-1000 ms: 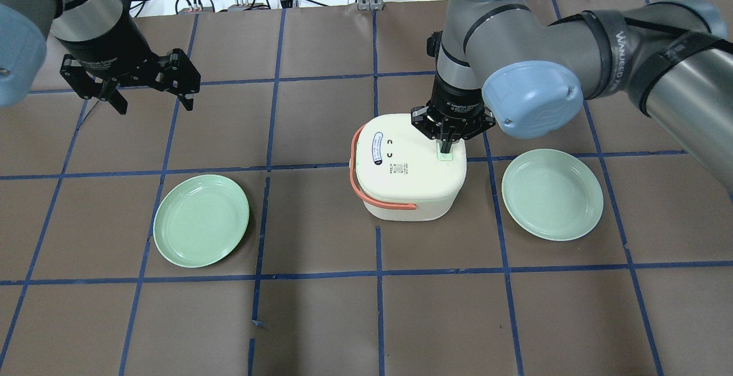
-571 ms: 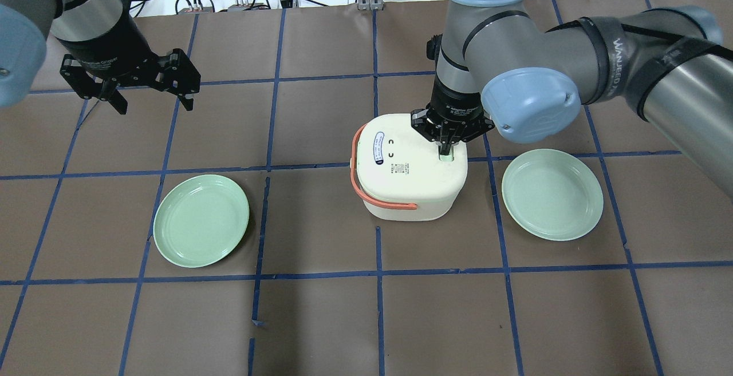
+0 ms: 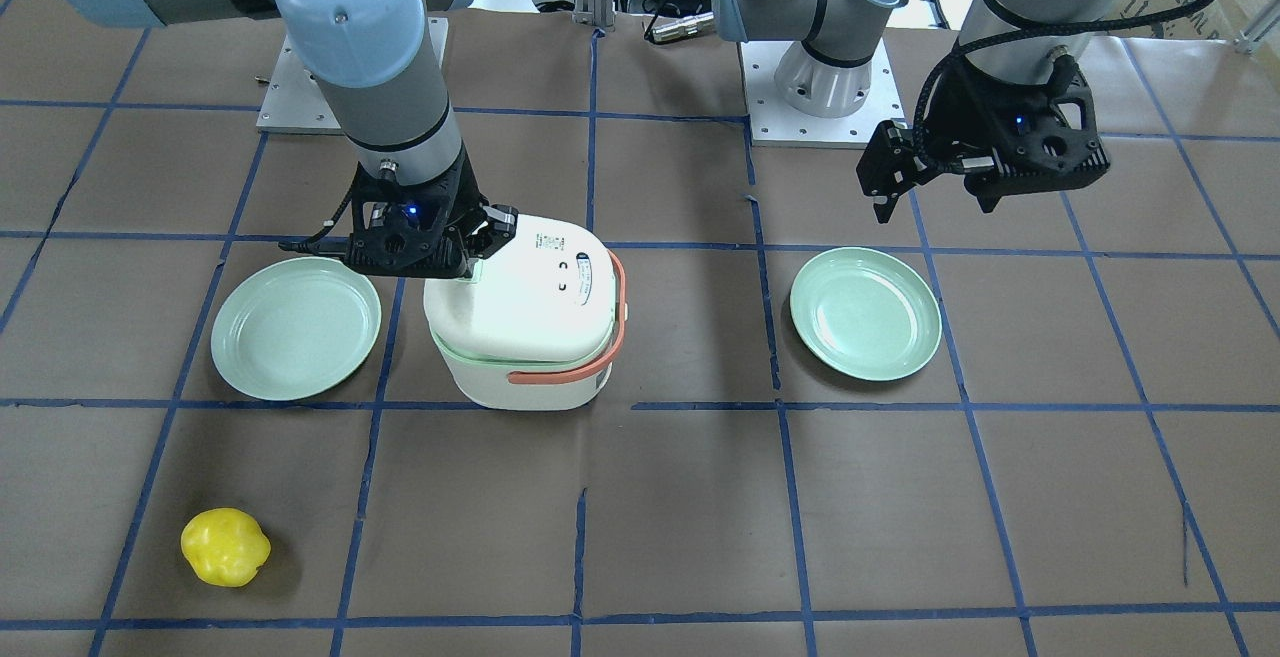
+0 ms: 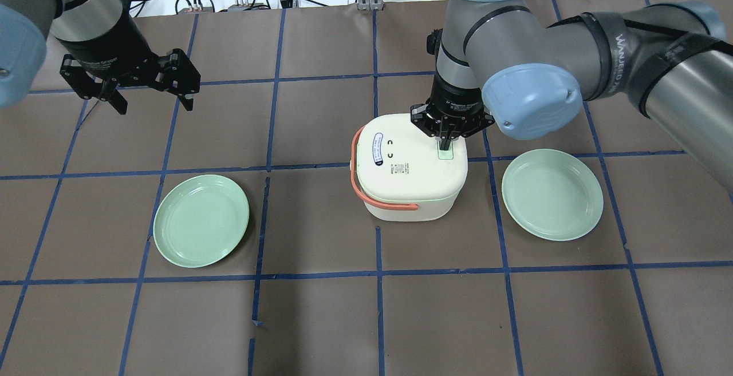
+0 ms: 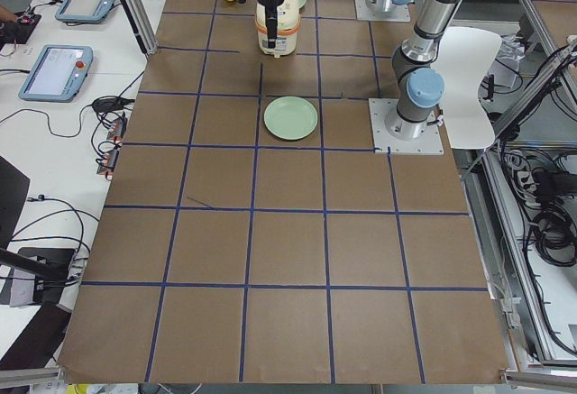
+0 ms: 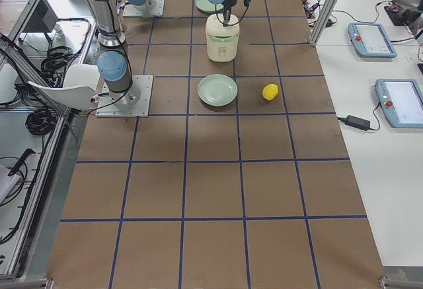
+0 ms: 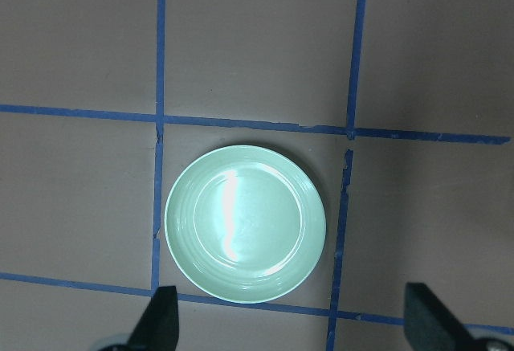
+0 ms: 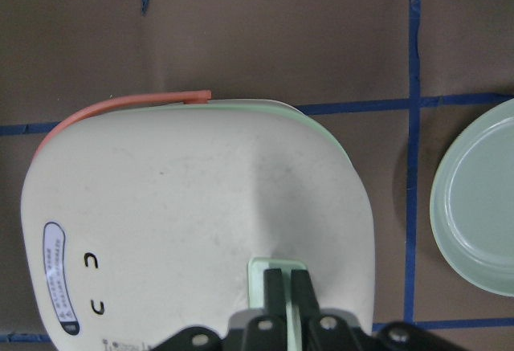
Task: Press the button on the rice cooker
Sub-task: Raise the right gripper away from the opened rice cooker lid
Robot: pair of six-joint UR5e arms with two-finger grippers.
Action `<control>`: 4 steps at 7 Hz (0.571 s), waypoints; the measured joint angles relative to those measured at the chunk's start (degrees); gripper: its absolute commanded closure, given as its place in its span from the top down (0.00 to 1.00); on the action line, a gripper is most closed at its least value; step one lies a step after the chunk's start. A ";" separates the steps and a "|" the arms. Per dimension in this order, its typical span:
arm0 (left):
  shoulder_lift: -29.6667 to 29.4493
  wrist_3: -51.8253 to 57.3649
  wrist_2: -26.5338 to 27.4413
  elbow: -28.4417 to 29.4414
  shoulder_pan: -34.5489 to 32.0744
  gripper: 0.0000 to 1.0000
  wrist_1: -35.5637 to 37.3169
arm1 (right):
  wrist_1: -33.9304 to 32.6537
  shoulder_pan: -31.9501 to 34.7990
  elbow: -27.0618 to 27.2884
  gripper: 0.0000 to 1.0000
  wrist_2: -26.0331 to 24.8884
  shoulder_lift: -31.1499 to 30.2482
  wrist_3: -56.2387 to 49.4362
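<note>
Overhead exterior: right gripper (image 4: pixel 445 144) slightly higher, fingers pressed together on the pale green button (image 4: pixel 445 154).
I note the smooth, rounded cream rice cooker (image 4: pixel 409 164) unmoved on the table (image 4: pixel 320 319); left gripper (image 4: pixel 154 106) spread wide.

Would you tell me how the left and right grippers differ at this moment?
The left gripper is wide open; the right gripper is shut. The left hangs over the table, touching nothing; the right rests on the green button of the rice cooker. Both point downward.
</note>
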 measured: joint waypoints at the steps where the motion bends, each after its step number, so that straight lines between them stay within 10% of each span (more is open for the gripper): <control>1: 0.00 0.00 0.00 0.00 0.00 1.00 0.00 | 3.13 -0.63 -4.19 0.59 -0.15 -0.19 -0.59; 3: 0.00 0.00 0.00 0.00 0.00 1.00 0.00 | 7.02 -4.12 -9.32 0.95 -0.27 -0.22 -2.61; 4: 0.00 0.00 0.00 0.00 0.00 1.00 0.00 | 8.75 -6.10 -10.06 0.95 -0.28 -0.51 -4.01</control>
